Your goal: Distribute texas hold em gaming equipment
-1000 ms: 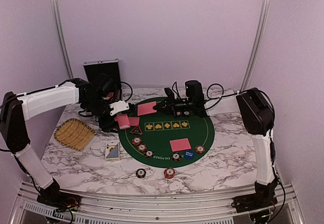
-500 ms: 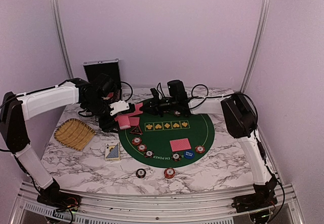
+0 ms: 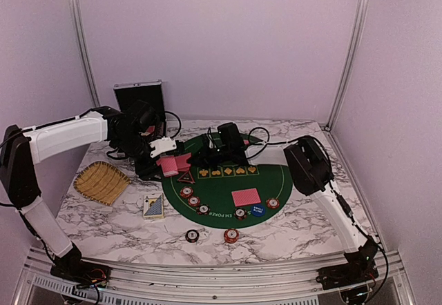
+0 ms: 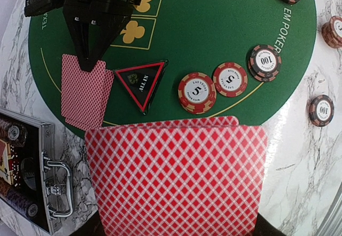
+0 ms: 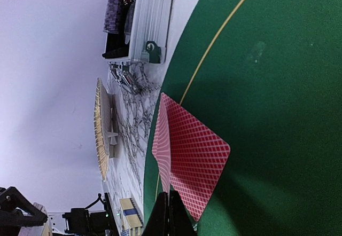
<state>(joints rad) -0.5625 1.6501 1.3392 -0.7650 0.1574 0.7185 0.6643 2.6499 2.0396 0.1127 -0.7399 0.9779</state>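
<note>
Two overlapped cards (image 4: 85,94), red backs up, lie on the green mat (image 4: 214,28) at its side nearest the tabletop's left edge. The right gripper (image 4: 85,63) has its jaws pinched together on their right rim. Just beside them sits the dark triangular marker (image 4: 141,84), then a row of three chips (image 4: 230,79). Toward the far left corner, the left gripper (image 3: 162,159) grasps a fan of red-backed cards (image 4: 176,177) in its jaws, near the silver case (image 4: 32,177).
</note>
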